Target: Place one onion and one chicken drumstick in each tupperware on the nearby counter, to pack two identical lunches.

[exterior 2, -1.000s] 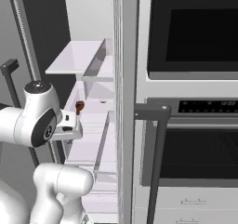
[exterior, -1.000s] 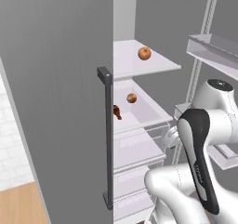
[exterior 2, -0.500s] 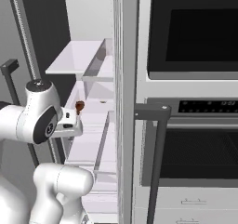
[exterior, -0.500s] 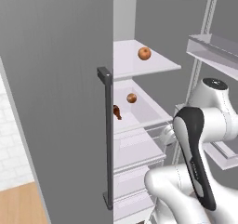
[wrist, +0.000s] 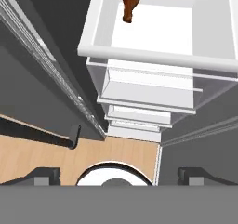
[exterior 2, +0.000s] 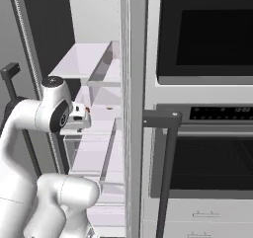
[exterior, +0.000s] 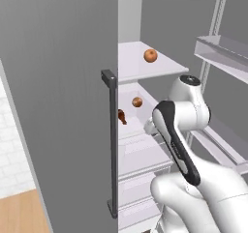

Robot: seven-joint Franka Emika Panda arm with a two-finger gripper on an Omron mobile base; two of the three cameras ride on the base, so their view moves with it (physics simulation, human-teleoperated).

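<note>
The open fridge door (exterior: 63, 96) stands as a tall grey slab on the left, with a dark vertical handle (exterior: 112, 145) on its near edge. Right of the fridge a built-in oven (exterior 2: 202, 158) sits under a dark microwave window (exterior 2: 207, 34), a fridge door's black bar handle (exterior 2: 165, 168) running down in front of it. Inside the fridge, pale shelves are stacked: the upper shelf (exterior: 131, 72) carries 1 onion (exterior: 150, 56) near its far right part, and the shelf below (exterior: 128, 106) carries the other onion (exterior: 137, 102) farther back, with 1 chicken drumstick (exterior: 121, 116) lying nearer and to its left, close to the door edge and apart from that onion. In the hand view the drumstick (wrist: 130, 0) lies at the left side of the white shelf (wrist: 153, 28), thin end toward the shelf's near lip, with clear drawers stepped beneath and wooden floor (wrist: 42, 158) below. The white arm reaches toward this middle shelf. The gripper (wrist: 118, 174) hangs in front of the shelf edge, its 2 dark fingertips (wrist: 44, 174) spread wide apart with nothing between them.
</note>
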